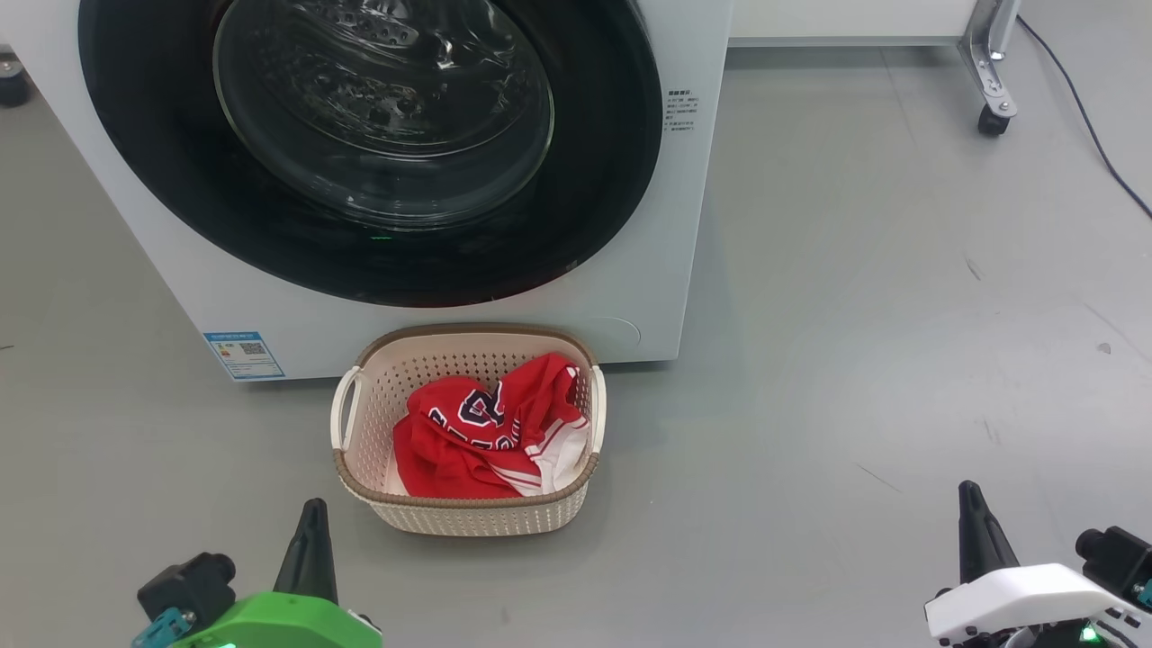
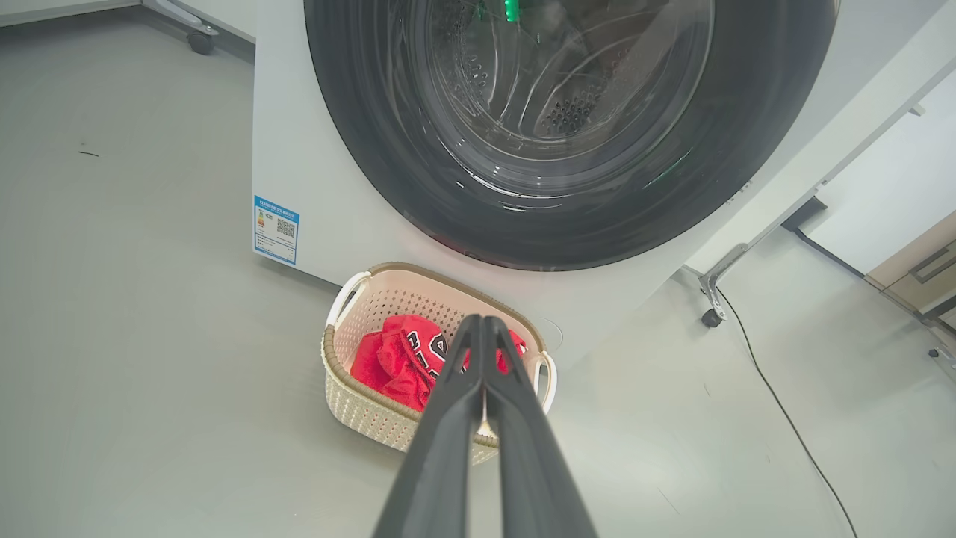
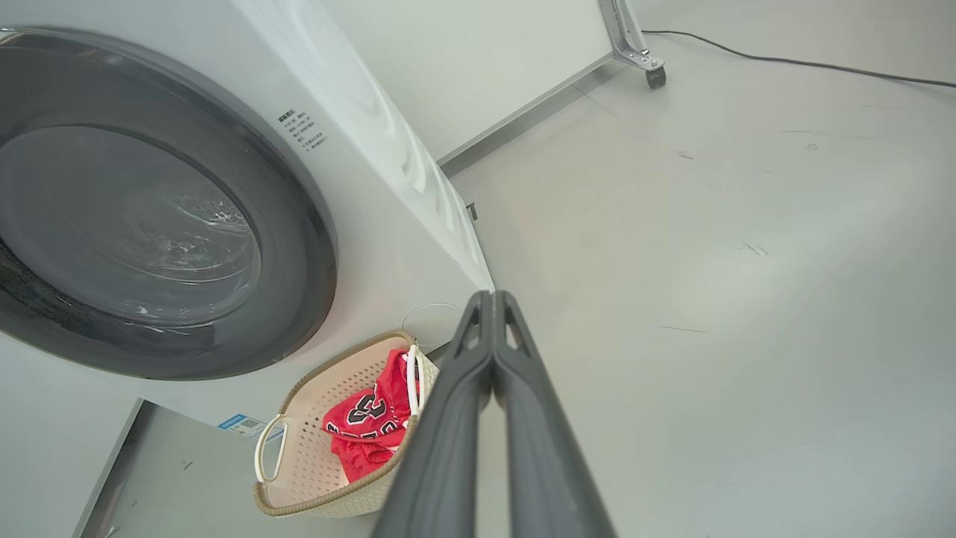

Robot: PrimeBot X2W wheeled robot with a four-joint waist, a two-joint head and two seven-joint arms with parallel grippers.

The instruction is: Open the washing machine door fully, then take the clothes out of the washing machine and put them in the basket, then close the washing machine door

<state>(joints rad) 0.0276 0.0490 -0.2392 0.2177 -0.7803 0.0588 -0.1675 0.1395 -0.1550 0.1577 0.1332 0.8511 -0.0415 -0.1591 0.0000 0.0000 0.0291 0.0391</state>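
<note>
Black-rimmed round glass door (image 1: 378, 135) shut, red jerseys (image 1: 486, 441) in cream perforated basket (image 1: 468, 517): park left end effector (image 1: 312, 508), right end effector (image 1: 969, 493), pressed together, clear.

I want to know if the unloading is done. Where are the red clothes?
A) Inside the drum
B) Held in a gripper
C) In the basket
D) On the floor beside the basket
C: the clothes lie bunched inside the basket, and the door is shut.
</note>
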